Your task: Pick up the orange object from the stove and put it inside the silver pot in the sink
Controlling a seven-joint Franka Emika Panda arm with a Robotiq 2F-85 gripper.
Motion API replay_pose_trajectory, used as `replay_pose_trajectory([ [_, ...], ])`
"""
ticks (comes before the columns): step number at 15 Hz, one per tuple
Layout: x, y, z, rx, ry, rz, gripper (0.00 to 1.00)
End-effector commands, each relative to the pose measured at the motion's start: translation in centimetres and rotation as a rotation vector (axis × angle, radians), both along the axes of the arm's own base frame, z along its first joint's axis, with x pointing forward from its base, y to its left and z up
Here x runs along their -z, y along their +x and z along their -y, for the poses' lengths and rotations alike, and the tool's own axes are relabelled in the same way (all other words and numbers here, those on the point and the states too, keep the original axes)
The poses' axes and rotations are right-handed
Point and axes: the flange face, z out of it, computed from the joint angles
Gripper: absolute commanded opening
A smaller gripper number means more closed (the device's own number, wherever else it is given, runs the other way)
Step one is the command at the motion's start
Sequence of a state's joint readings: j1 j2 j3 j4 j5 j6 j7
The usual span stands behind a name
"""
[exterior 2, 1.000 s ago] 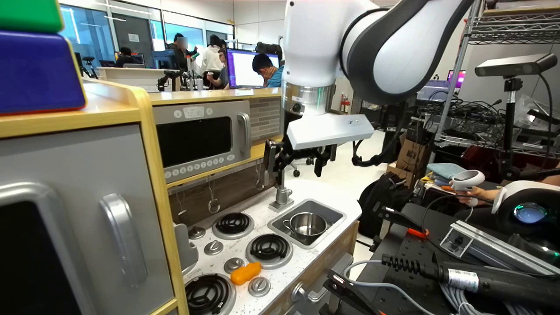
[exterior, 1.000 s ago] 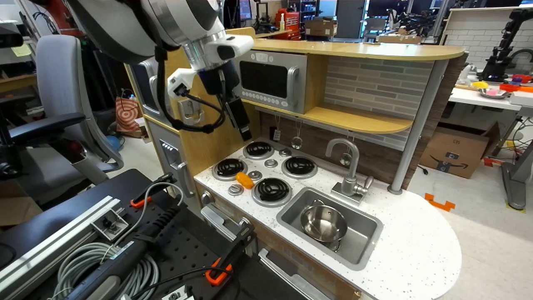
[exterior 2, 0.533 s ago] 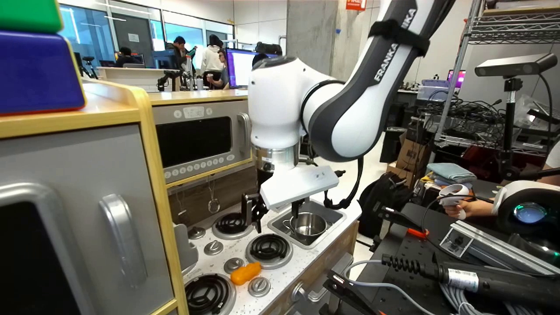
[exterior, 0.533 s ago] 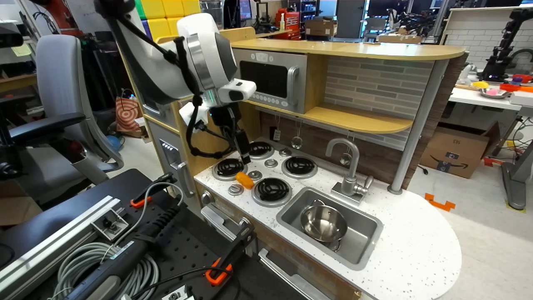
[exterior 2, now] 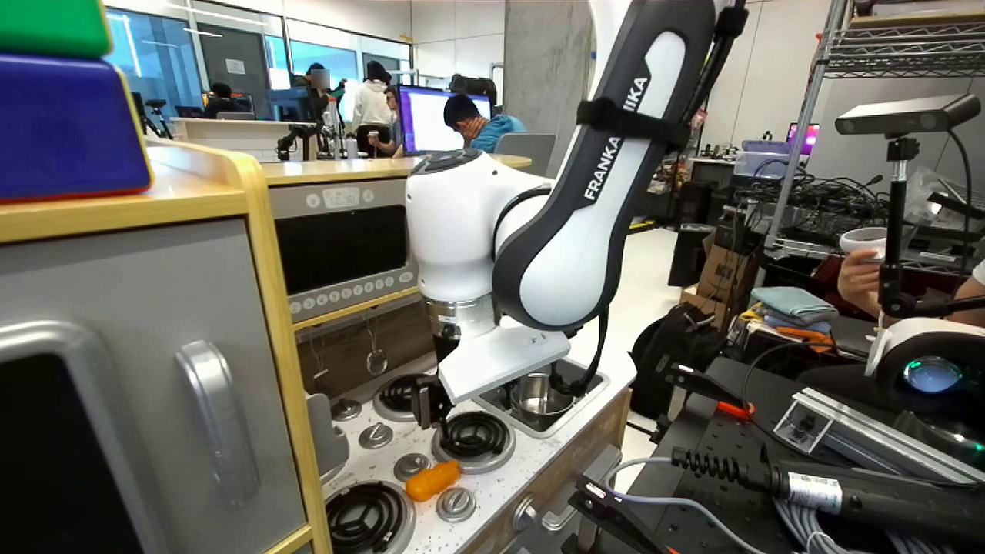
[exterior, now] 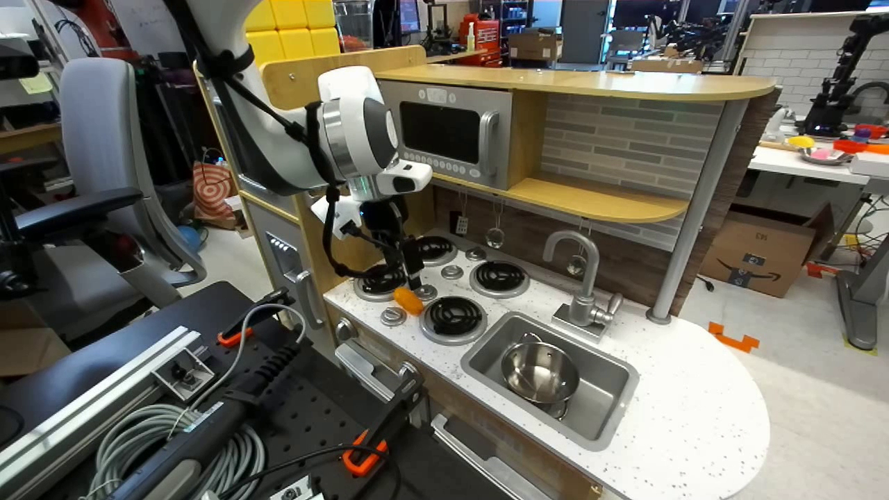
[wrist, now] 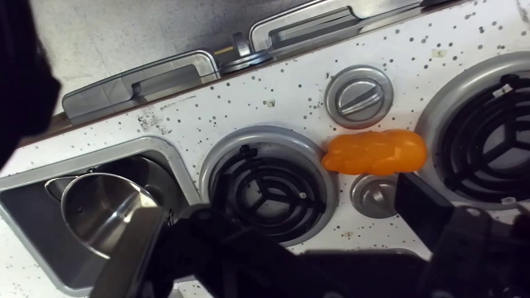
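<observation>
Orange lumpy object near one tip of the wide-spread jaws.
"FRANKA" marks the arm above; the counter carries the object between two stove burners; past the opposite tip, the sink holds a silver pot.

In the wrist view, the silver pot shows at eight o'clock near one of my fingers, and the edge crops a coil burner at three. In an exterior view my arm covers the microwave toward three; a background face is blurred.
</observation>
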State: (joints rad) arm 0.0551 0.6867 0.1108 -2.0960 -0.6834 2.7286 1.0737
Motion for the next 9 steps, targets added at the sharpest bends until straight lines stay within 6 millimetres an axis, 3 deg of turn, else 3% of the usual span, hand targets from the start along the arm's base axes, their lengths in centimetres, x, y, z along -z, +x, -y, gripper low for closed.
replay_pose_trajectory([
  [1,-0.45,-0.26,0.71,-0.184,0.039,-0.039,1.0],
  [9,-1.07,-0.42,0.25,-0.619,0.075,-0.172,1.0],
])
